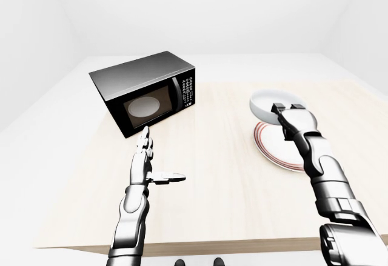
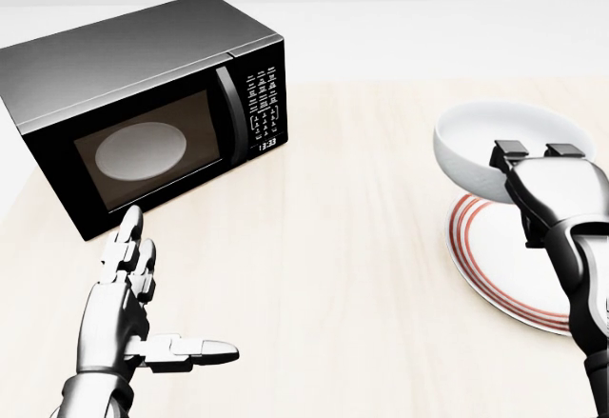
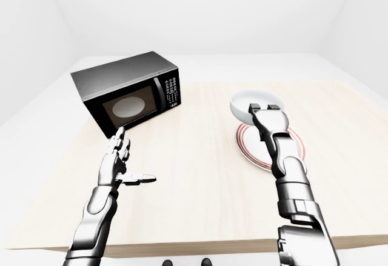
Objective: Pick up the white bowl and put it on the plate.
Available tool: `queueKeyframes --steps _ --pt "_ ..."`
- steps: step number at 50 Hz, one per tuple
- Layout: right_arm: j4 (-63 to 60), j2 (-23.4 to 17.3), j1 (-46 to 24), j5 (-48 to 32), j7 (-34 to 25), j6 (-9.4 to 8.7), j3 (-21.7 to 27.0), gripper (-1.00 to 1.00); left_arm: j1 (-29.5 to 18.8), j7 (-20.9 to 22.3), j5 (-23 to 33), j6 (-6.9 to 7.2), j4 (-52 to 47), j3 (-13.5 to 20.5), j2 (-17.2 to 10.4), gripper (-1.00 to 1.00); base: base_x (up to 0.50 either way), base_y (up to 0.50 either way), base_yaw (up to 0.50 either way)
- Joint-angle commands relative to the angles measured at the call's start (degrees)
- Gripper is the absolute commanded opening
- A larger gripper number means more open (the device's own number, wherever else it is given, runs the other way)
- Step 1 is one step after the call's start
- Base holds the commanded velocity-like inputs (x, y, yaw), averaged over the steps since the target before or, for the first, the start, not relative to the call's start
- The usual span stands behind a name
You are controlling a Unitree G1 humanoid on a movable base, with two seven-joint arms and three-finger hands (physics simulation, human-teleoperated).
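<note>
A pale wood bench [image 1: 218,175] stands in a white room, carrying one microwave [image 2: 143,104], one red-ringed plate [image 2: 504,266] and one white bowl [image 2: 476,147]. The right hand [image 2: 538,166] grips the bowl's rim at right; the left hand [image 2: 128,313] is spread, empty, at lower left.

Left hand [image 2: 133,318] splayed, right hand [image 2: 538,175] clenched.

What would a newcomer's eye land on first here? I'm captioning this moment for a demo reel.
First, the white bowl at the head view's right, gripped at its rim by the right hand and overlapping the upper edge of the red-ringed plate. Next, the black microwave at upper left on the pale wooden table. Last, the left hand at lower left, fingers open, holding nothing.
</note>
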State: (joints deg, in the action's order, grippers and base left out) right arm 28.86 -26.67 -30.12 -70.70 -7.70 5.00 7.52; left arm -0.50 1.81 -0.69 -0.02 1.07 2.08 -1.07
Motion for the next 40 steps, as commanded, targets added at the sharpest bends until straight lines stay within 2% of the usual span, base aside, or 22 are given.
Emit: queueKeyframes --steps 1,27,30,33,37,39,40 --pt "0.02 -1.35 0.74 9.06 1.08 0.00 1.35 -1.00 0.02 -0.01 0.01 0.10 -0.11 -0.01 0.01 1.00 0.00 0.00 0.00" --pt "5.54 -3.50 1.16 11.70 4.03 0.00 1.77 -1.00 -0.13 -0.24 -0.07 -0.09 0.46 0.06 0.06 1.00 0.00 0.00 0.00" --pt "6.75 -3.63 1.22 11.92 4.89 0.00 1.71 -1.00 -0.01 -0.34 -0.12 0.75 -0.43 0.01 0.07 1.00 0.00 0.00 0.00" --pt "8.18 -3.85 1.11 12.12 5.77 0.00 1.59 -1.00 -0.24 -0.39 -0.14 0.31 0.25 0.05 0.07 1.00 0.00 0.00 0.00" --pt "8.53 -4.03 1.55 12.48 6.09 0.00 1.62 -1.00 -0.06 -0.36 -0.19 0.50 -0.13 0.04 0.04 1.00 0.00 0.00 0.00" --pt "8.92 -4.19 1.82 12.68 6.46 0.00 1.70 -1.00 -0.20 -0.34 -0.16 -0.01 0.50 0.05 0.03 1.00 0.00 0.00 0.00" --pt "8.54 -4.22 2.07 12.80 6.27 0.00 1.79 -1.00 -0.03 -0.34 -0.17 0.36 -0.04 0.01 0.03 1.00 0.00 0.00 0.00"
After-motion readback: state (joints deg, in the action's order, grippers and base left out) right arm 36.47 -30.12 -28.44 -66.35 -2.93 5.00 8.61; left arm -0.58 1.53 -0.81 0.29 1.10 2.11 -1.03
